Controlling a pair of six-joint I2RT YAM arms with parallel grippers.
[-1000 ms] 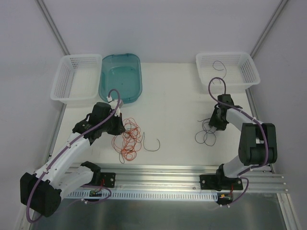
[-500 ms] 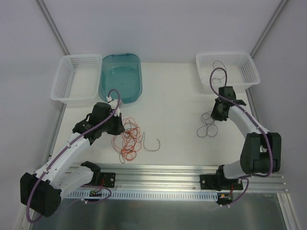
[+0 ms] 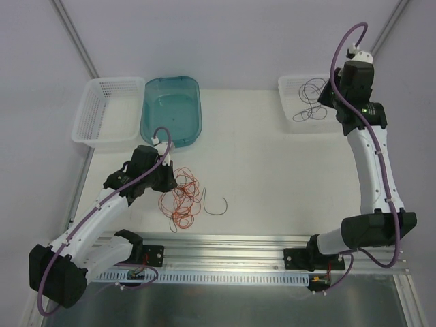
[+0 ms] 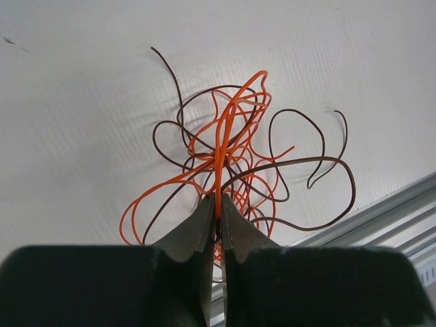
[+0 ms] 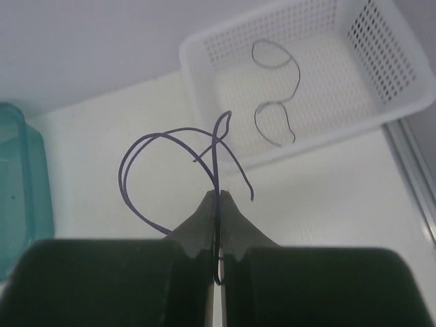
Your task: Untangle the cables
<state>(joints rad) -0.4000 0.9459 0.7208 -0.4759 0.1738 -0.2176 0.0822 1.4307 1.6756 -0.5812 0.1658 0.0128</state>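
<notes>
Clamps thin orange-red wire (image 4: 221, 146) running straight ahead in left gripper (image 4: 218, 204), pinches looping dark purple wire (image 5: 129, 170) in right gripper (image 5: 219, 197), white perforated plastic basket (image 5: 402, 95) beyond.

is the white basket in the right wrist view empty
No, a thin dark cable lies on the floor of the white basket.

Top view is bright with even, diffuse light; table (image 3: 259, 157) reads near white and shadows are faint. Left wrist view is sharp on the cables (image 4: 219, 163), with soft shadows beside them. Right wrist view is dimmer and softer, and the near foreground is dark and blurred in both.
</notes>
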